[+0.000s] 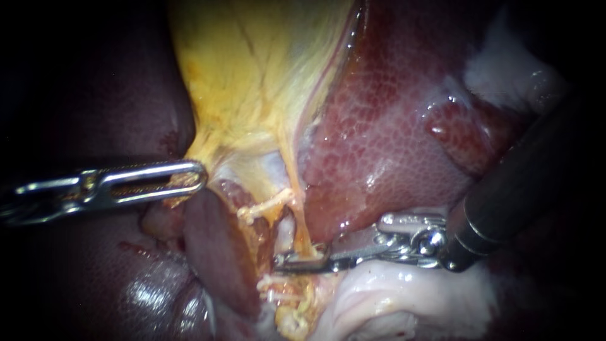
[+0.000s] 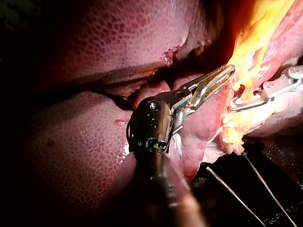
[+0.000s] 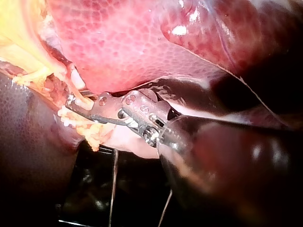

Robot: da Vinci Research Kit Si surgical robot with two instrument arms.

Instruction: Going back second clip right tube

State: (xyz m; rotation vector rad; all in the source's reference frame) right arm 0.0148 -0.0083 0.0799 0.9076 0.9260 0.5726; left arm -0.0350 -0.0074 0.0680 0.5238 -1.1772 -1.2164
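Observation:
The yellow gallbladder narrows downward into a thin yellow tube on the right of the dissected stalk. My left instrument comes in from the left, its jaws shut on the gallbladder's lower edge and holding it to the left; the left wrist view shows the same grip. My right instrument reaches in from the right. Its slim jaws stand open with a narrow gap, one on each side of the tube, as also shown in the right wrist view. I cannot make out a clip.
Mottled red liver rises right of the gallbladder, directly above the right instrument's shaft. A dark lobe lies left of the tube. Pale soft tissue sits beneath the right instrument's wrist. Frayed yellow-white fat hangs below the jaws.

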